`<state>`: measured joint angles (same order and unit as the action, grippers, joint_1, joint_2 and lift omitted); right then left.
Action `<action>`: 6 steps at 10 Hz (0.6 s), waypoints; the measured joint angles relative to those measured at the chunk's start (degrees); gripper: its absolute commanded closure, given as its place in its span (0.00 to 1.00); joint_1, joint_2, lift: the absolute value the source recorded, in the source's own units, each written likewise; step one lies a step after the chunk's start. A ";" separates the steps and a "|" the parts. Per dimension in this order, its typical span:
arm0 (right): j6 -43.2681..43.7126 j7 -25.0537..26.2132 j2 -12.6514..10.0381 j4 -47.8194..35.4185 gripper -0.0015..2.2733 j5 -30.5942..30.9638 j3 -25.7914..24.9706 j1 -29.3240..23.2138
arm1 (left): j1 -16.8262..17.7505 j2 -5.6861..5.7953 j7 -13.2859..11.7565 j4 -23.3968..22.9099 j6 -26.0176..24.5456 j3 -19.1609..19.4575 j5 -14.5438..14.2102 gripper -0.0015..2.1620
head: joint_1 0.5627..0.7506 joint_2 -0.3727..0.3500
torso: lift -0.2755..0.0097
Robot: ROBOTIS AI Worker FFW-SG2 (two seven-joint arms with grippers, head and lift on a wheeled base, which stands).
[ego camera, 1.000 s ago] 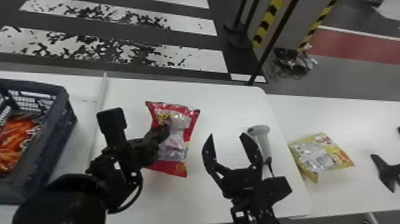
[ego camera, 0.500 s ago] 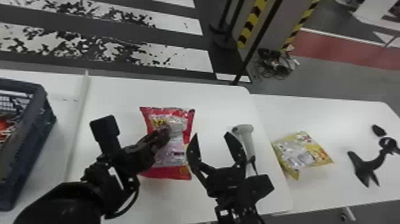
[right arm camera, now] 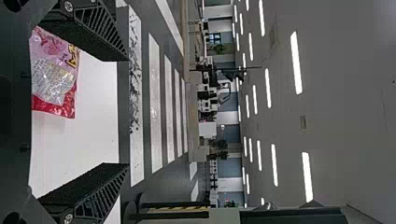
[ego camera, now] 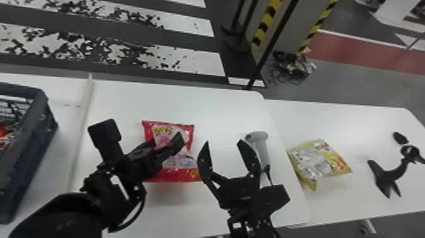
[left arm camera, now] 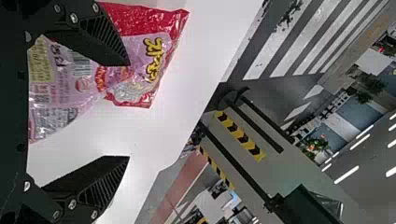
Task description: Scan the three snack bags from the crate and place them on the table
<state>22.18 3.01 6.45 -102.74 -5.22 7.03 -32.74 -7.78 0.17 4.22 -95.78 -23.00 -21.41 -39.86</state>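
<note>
Left hand [ego camera: 168, 142]: open and empty, overlapping the red snack bag [ego camera: 181, 162] in the head view; contact cannot be determined. Right hand [ego camera: 224, 144]: open and empty, the bag lying flat on the surface [ego camera: 189, 104] at its nine o'clock. The left wrist view records a barcode [left arm camera: 80, 64] on the bag; the head view records the scanner [ego camera: 261, 144] and yellow snack bag [ego camera: 319, 159] at the right hand's three o'clock, the crate [ego camera: 44, 126] at the left's nine.

L to R: crate [ego camera: 28, 148], 1st bag [ego camera: 180, 176], scanner [ego camera: 261, 136], 2nd bag [ego camera: 319, 161], blk. stand [ego camera: 387, 175] far R
</note>
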 measured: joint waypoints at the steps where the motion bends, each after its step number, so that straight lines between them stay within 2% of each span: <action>1: 0.19 0.01 0.03 0.00 0.04 0.00 0.00 -0.09 | -0.86 0.00 -0.20 -2.23 -0.09 0.80 0.51 0.02 | 0.70 0.10 | 0.75; 4: 0.35 -0.01 0.06 -0.12 0.04 0.03 0.12 -0.01 | -4.83 0.00 -1.68 -9.03 -0.01 4.85 5.37 0.02 | 0.70 0.18 | 0.75; 5: 0.35 0.00 0.06 -0.29 0.04 0.03 0.17 0.04 | -6.09 0.00 -1.83 -11.16 0.77 5.90 8.26 0.04 | 0.70 0.20 | 0.75; 6: 0.29 -0.01 0.09 -0.42 0.04 0.03 0.18 0.11 | -7.59 -0.01 -1.34 -13.06 3.94 6.22 13.04 0.04 | 0.70 0.23 | 0.75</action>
<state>22.47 3.00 6.53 -103.16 -5.18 7.21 -32.63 -15.37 0.17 2.88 -108.84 -19.07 -15.19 -26.82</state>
